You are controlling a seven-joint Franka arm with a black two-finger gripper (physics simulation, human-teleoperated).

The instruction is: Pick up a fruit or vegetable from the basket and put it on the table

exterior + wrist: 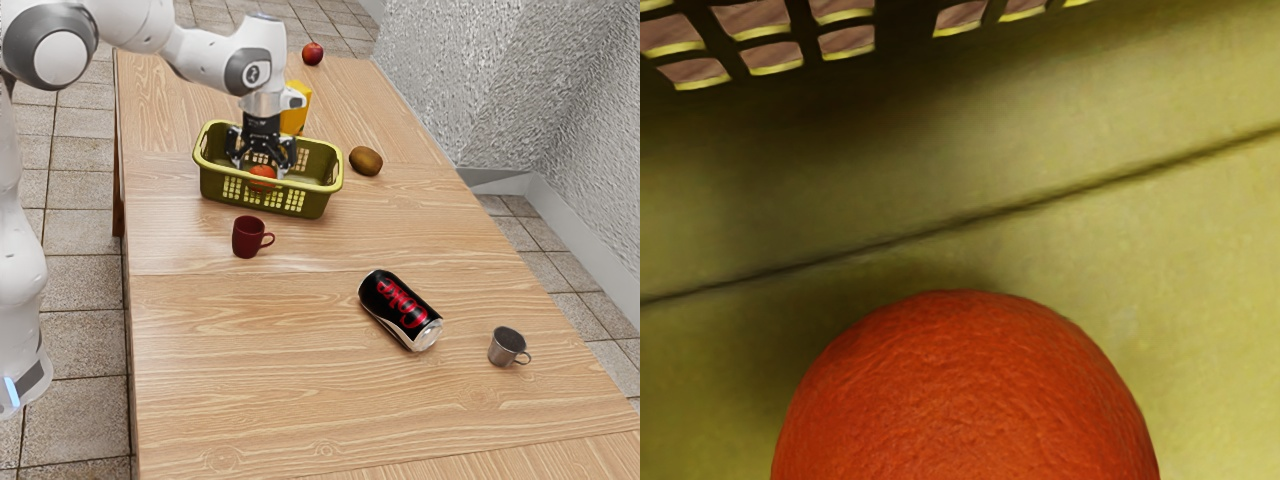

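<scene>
Orange [965,395]: inside the green plastic basket [316,202], directly under the tool [262,169]. Peel finely pitted, deep orange-red. In the wrist view it sits close beneath the hand, with the basket's smooth yellow-green inside surface around it and a slotted wall past it.

Tool: lowered into the basket, pointing down. Fingers spread, one to each side of the orange, not pinching it.

Basket: upright, around the lower part of the tool; pierced sides, hand-hole in the end wall.

Maroon mug [247,238]: upright, just outside the basket, on the exterior view's near side of the tool; handle toward the exterior view's right.

Brown kiwi-like fruit [366,160]: to the exterior view's right of the tool, near the basket's end, on the table [210,380].

Yellow object [299,98]: beyond the tool, partly hidden by the arm; exact kind cannot be told.

Red apple [312,54]: farther beyond the tool, near the table's far edge.

Black Coke can [400,310]: lying on its side, well apart from the tool, toward the exterior view's lower right. Red lettering, silver end showing.

Small metal cup [506,347]: upright, farther from the tool than the can, handle toward the exterior view's right.
</scene>
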